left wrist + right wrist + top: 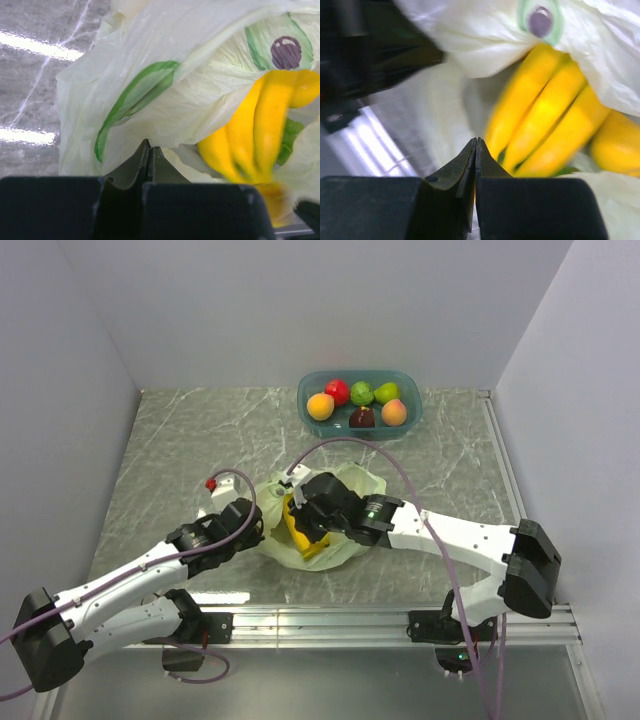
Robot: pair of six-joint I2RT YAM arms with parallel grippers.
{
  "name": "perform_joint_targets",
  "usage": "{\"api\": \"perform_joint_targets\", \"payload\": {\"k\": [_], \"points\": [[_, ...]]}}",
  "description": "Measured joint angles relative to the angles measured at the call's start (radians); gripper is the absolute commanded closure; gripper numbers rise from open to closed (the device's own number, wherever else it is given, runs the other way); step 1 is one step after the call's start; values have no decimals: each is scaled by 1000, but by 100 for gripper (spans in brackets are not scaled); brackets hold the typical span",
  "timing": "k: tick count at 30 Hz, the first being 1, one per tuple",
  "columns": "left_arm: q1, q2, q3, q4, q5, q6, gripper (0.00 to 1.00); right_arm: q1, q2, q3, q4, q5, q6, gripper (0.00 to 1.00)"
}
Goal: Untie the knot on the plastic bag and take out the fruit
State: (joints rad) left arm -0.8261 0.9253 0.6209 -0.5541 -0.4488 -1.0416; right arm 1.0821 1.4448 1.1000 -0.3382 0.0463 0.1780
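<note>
The pale green plastic bag [345,540] lies crumpled at the table's middle, its mouth open; no knot shows. A yellow banana bunch [298,527] lies in the opening, and also shows in the left wrist view [255,135] and the right wrist view [545,120]. My left gripper [264,527] is at the bag's left edge, its jaws shut [148,146] with the tips pinching the bag's plastic [150,90]. My right gripper [300,502] reaches over the bag from the right, its jaws shut [476,142] with the tips just beside the bananas. Bag plastic [480,40] hangs above them.
A teal bowl [358,373] stands at the back right holding an orange fruit [320,405], a red apple [337,391], green fruits [361,393], a dark purple fruit [361,418] and a peach-coloured fruit [394,412]. A small red fitting on my left arm shows left of the bag.
</note>
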Motion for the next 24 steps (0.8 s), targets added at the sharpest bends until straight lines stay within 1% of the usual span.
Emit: {"api": "perform_joint_targets", "payload": {"k": [6, 7, 8, 9, 12, 15, 18, 21, 24], "points": [[0, -1, -31, 16, -27, -19, 99, -12, -60, 10, -44, -203, 7, 100], [0, -1, -32, 17, -28, -21, 99, -14, -69, 10, -49, -223, 8, 96], [0, -1, -32, 18, -28, -22, 99, -17, -76, 10, -53, -230, 12, 86], [0, 0, -32, 20, -29, -22, 100, -18, -80, 10, -57, -225, 16, 66], [0, 2, -32, 23, -27, -22, 99, -20, -74, 11, -80, -143, 52, 36], [0, 1, -34, 27, -25, -22, 100, -25, -46, 11, -98, -43, 98, 28], [0, 0, -45, 35, -16, -23, 100, -31, -6, 17, -122, 24, 145, 23], [0, 0, -50, 33, -8, -26, 99, -33, 55, 47, -172, 77, 205, 21], [0, 0, -50, 34, 2, -29, 100, -33, 95, 64, -216, 105, 284, 21]]}}
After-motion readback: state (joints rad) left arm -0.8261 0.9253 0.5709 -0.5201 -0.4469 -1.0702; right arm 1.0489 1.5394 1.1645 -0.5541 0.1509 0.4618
